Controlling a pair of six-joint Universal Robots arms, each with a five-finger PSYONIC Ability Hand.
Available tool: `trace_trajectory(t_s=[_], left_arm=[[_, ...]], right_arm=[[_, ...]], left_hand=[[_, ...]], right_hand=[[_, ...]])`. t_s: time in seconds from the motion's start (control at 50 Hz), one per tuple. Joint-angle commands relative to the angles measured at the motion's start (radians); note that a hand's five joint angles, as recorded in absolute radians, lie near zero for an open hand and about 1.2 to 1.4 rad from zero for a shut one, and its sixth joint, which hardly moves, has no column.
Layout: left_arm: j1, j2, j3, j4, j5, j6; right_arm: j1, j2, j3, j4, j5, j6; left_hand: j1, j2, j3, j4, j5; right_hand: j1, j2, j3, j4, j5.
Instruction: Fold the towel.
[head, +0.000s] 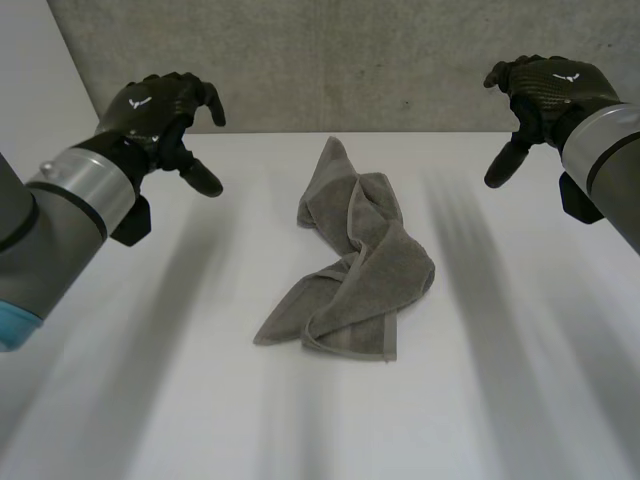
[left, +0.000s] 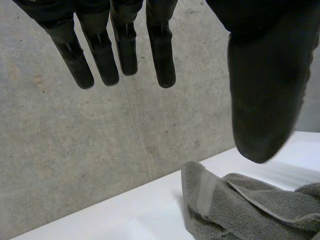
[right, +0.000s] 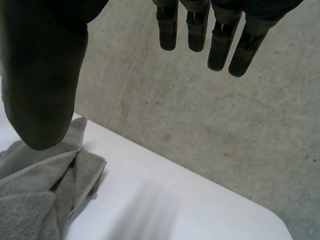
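**A:** Where did the towel (head: 350, 270) lie?

**B:** In the middle of the head frame, on the white table (head: 150, 400). It was crumpled and twisted. One narrow end pointed toward the upper centre, near the concrete wall (head: 350, 60), and the bulk was bunched at the lower centre.

**A:** And the hands?

**B:** The left hand (head: 160, 115) hovered at the upper left and the right hand (head: 545, 90) at the upper right. Both were above the table and well apart from the cloth. In each wrist view the fingers (left: 162, 55) were straight and spread away from the thumb, with nothing between them.

**A:** So which step was it?

**B:** The very start, I judged. No fold had been made, and the cloth wasn't even flat. The next move called for lowering both hands to the towel, finding an edge or corners, and spreading it out. The corners were hard to pick out in that bunch.
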Motion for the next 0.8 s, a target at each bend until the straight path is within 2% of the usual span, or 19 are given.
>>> trace_trajectory(t_s=[0.02,0.16,0.3,0.8], left_arm=[[0.002,0.005,0.078,-0.121,-0.004,-0.005],[0.001,0.023,0.095,-0.14,-0.006,-0.002],[-0.002,0.026,0.103,-0.138,-0.055,0.003],[-0.001,0.025,0.101,-0.138,-0.053,-0.002]], right_arm=[[-0.002,0.001,-0.058,0.109,-0.007,-0.003],[-0.039,0.0,-0.069,0.112,-0.005,-0.004],[-0.048,0.0,-0.069,0.112,-0.004,-0.004],[-0.045,0.0,-0.066,0.112,-0.001,-0.003]], left_hand=[[-0.135,-0.143,-0.15,-0.151,-0.116],[-0.159,-0.167,-0.174,-0.175,-0.14],[-0.174,-0.181,-0.188,-0.19,-0.155],[-0.171,-0.178,-0.186,-0.187,-0.152]], right_hand=[[-0.074,-0.082,-0.06,-0.067,-0.059],[-0.074,-0.082,-0.06,-0.067,-0.059],[-0.074,-0.082,-0.06,-0.067,-0.059],[-0.074,-0.082,-0.06,-0.067,-0.059]])
